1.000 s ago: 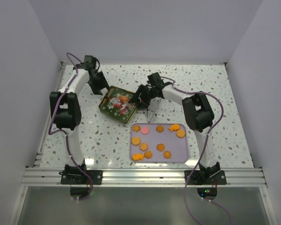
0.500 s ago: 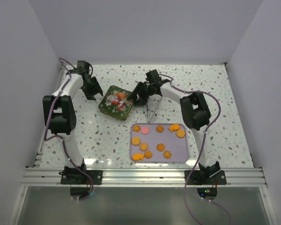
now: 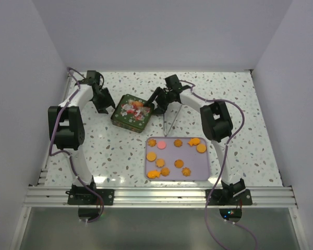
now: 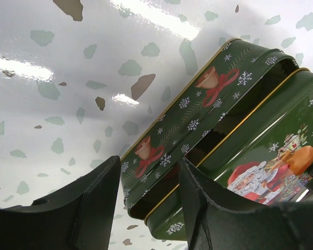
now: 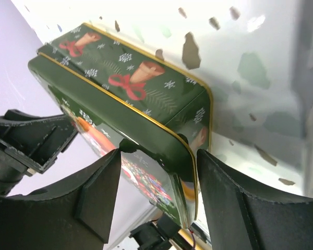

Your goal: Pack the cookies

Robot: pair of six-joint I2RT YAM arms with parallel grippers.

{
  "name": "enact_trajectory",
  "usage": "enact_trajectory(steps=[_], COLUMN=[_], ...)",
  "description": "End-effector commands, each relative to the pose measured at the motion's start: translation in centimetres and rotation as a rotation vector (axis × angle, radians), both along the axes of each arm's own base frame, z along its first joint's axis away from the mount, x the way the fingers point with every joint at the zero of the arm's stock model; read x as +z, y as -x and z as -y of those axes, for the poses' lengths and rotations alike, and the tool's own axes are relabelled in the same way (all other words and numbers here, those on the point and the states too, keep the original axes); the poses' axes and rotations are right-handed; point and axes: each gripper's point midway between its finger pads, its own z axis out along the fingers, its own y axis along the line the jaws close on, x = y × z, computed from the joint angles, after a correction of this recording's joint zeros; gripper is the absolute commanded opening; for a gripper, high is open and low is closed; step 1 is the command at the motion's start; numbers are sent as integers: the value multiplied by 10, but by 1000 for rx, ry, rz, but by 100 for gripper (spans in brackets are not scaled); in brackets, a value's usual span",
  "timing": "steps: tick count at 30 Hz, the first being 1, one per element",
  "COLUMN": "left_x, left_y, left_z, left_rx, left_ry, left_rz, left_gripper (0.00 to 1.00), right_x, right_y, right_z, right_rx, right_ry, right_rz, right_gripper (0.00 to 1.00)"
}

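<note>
Several orange cookies [image 3: 179, 163] and one pink cookie [image 3: 161, 144] lie on a lilac tray [image 3: 209, 167] at the near middle. A green Christmas tin [image 3: 129, 112] sits behind the tray and also shows in the left wrist view [image 4: 198, 112] and the right wrist view [image 5: 120, 62]. Its lid [image 4: 281, 120] stands ajar, with a dark gap above the base. My left gripper [image 3: 106, 103] [image 4: 148, 205] straddles the tin's left corner, fingers against it. My right gripper [image 3: 155, 107] [image 5: 156, 195] straddles the lid's right corner [image 5: 169, 151].
White walls close in the speckled table [image 3: 235, 104] on three sides. A metal rail [image 3: 156, 195] runs along the near edge, by both arm bases. A thin grey wire [image 3: 171, 124] slants from the right arm down to the tray's far edge.
The tin has turned a little; in the top view the left gripper went slightly down and the right one slightly up. The left arm swung out to the left, then came back against the tin's left corner.
</note>
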Motion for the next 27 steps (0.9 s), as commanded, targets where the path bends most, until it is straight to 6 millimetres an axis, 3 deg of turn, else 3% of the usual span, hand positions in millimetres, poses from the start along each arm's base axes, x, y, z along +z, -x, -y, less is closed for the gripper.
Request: enact_trajectory(steps=[1, 6, 9, 13, 17, 19, 21, 27], left_x=[18, 19, 24, 60, 75, 67, 45, -4], left_y=[-6, -6, -9, -21, -25, -24, -18, -1], left_z=[-2, -8, -27, -26, -38, -43, -45, -38], left_rx=[-16, -9, 48, 45, 55, 65, 63, 45], left_ry=[-13, -37, -24, 76, 55, 25, 16, 49], left_rz=[64, 47, 84, 243, 298, 261, 178, 55], left_gripper=[53, 54, 54, 56, 57, 58, 57, 53], right_x=[-1, -2, -1, -1, -3, -2, -1, 3], right_y=[-10, -12, -14, -14, -15, -15, -16, -19], right_z=[4, 3, 2, 1, 2, 2, 2, 0], right_rx=[-41, -50, -55, -54, -56, -58, -56, -59], right_ry=[12, 7, 3, 5, 8, 8, 7, 8], right_rz=[-11, -17, -13, -13, -12, -14, -10, -5], right_gripper=[63, 63, 64, 64, 63, 63, 63, 63])
